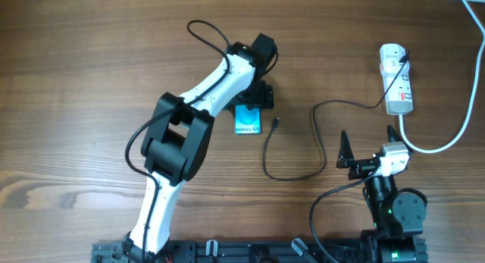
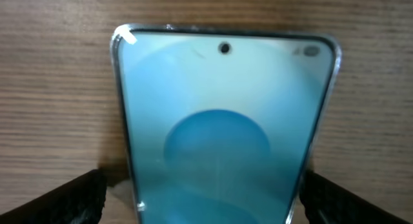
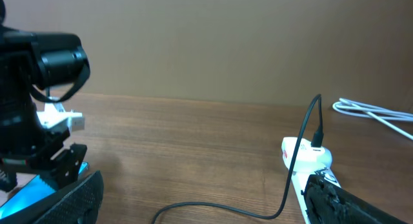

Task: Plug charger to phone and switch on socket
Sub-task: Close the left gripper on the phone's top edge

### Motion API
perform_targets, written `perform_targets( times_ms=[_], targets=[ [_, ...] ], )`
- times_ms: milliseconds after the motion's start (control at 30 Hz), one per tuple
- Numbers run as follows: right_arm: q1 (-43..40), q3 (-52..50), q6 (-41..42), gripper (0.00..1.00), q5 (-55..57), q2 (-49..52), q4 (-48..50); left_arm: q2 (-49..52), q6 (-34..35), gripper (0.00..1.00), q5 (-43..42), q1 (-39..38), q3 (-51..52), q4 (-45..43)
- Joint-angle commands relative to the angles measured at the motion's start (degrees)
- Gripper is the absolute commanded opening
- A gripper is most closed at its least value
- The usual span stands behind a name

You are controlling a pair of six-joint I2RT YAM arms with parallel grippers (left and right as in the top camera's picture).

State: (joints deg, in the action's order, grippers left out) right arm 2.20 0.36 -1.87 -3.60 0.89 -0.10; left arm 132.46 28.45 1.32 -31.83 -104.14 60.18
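Note:
The phone [image 1: 247, 123] lies flat on the table with its cyan screen up. My left gripper [image 1: 249, 104] is open just above its far end. In the left wrist view the phone [image 2: 222, 127] fills the frame, and the gripper [image 2: 206, 201] has a finger on either side of it with small gaps. The charger [image 1: 318, 134] is a thin black cable looping from the socket [image 1: 395, 79]. Its tip [image 1: 276, 123] lies just right of the phone. My right gripper [image 1: 370, 148] is open and empty below the socket. In its wrist view the gripper [image 3: 206, 201] spans the charger [image 3: 226, 208], with the socket [image 3: 306, 156] at right.
A thick white cord [image 1: 455, 138] runs from the socket along the right edge of the table and shows in the right wrist view [image 3: 374, 114]. The left arm [image 1: 182, 134] crosses the middle left of the table. The left arm's wrist camera [image 3: 39, 88] stands at the left of the right wrist view.

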Motion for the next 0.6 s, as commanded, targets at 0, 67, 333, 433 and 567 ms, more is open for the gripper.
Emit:
perform_targets(
  times_ms=[0,67,333,433,567],
  targets=[
    [-0.2,-0.1,-1.0,1.00,0.2,-0.5,0.2,2.4,0.3,1.00,1.1,-0.3,-0.8,0.4],
    [-0.2,-0.1,-1.0,1.00,0.2,-0.5,0.2,2.5,0.3,1.00,0.9,-0.3,-0.7,0.5],
    [-0.2,-0.1,-1.0,1.00,0.2,-0.5,0.2,2.5,0.4,1.00,-1.9,-0.3,-0.7,1.7],
    [-0.2,-0.1,-1.0,1.00,0.2,-0.5,0.2,2.5,0.4,1.00,-1.9,-0.3,-0.7,1.9],
    [-0.2,-0.1,-1.0,0.99,0.2,-0.5,0.2,2.5,0.3,0.98,-1.9,-0.3,-0.7,2.0]
  ],
)
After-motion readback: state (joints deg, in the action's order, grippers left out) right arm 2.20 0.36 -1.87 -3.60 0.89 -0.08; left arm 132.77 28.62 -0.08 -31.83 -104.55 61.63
